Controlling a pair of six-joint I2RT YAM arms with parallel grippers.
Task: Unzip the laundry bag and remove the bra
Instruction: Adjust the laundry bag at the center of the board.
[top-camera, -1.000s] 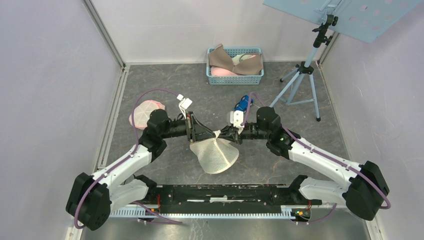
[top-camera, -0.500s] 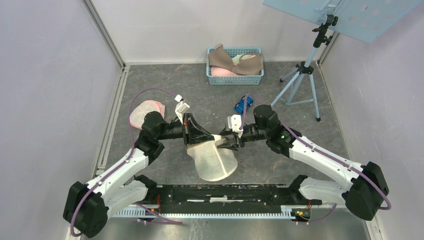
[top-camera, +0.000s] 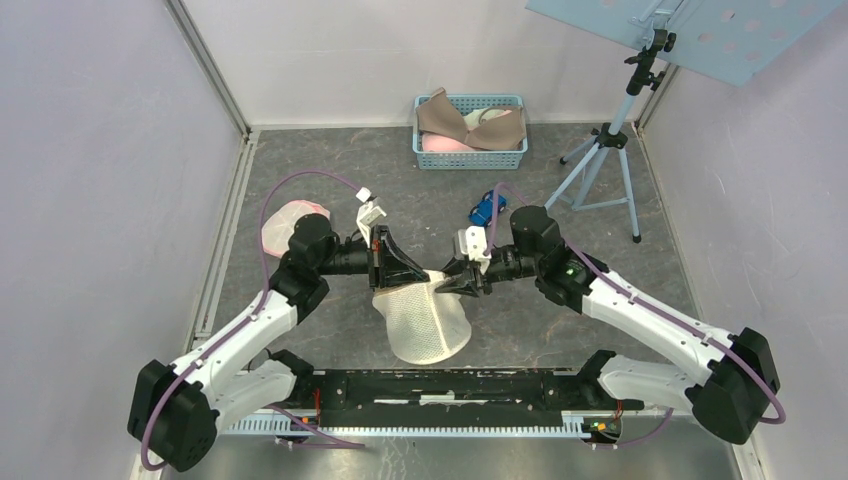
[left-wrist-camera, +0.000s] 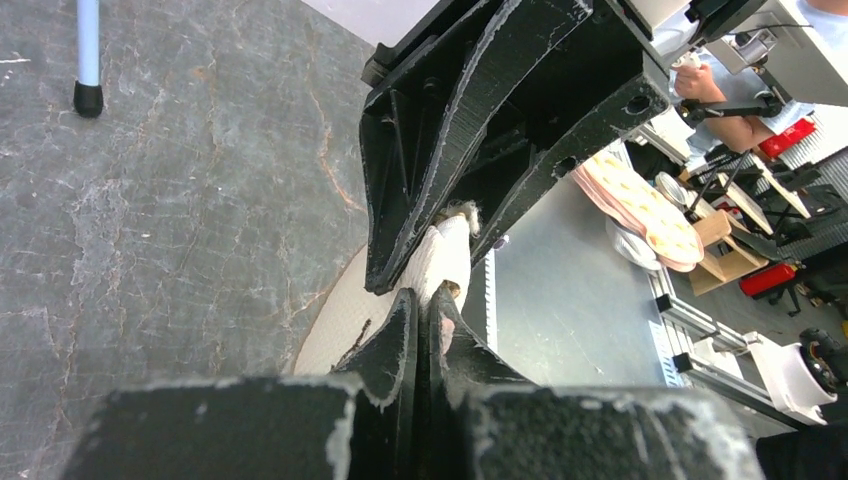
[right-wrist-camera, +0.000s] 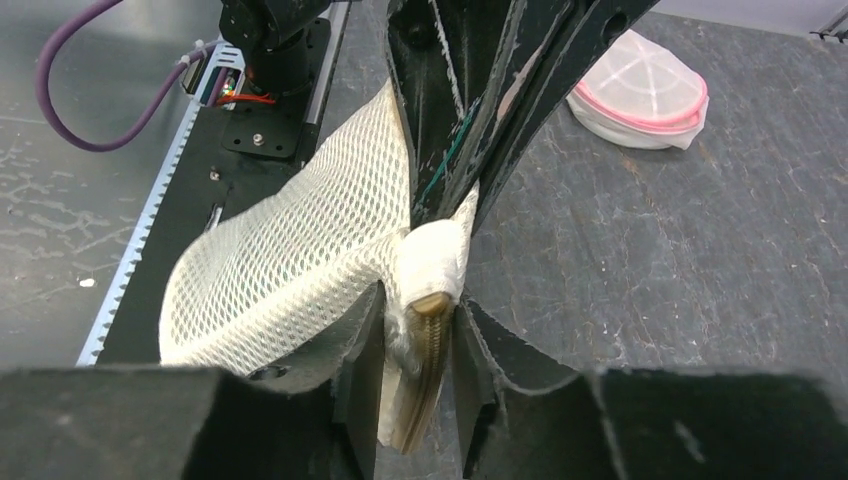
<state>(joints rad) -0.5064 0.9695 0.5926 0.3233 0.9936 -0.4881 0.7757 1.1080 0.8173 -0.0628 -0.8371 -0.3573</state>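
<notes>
The white mesh laundry bag (top-camera: 425, 318) hangs between the two grippers, its lower part on the floor. My left gripper (top-camera: 424, 276) is shut on the bag's white top corner (right-wrist-camera: 432, 258); in the left wrist view its fingertips (left-wrist-camera: 408, 305) press together. My right gripper (right-wrist-camera: 418, 330) is open, its jaws standing close on either side of the tan zipper end (right-wrist-camera: 428, 345) just below that corner. The mesh hides the inside of the bag, and the bra is hidden.
A blue basket (top-camera: 470, 152) holding bras stands at the back. A second, pink-rimmed mesh bag (top-camera: 282, 224) lies behind the left arm. A tripod (top-camera: 604, 165) stands at the back right, with a small blue object (top-camera: 487, 209) near it. The black base rail (top-camera: 440, 385) runs along the near edge.
The left gripper has shut on the bag's top corner. The right gripper let go, opened and settled around the zipper end. The bag shifted slightly left.
</notes>
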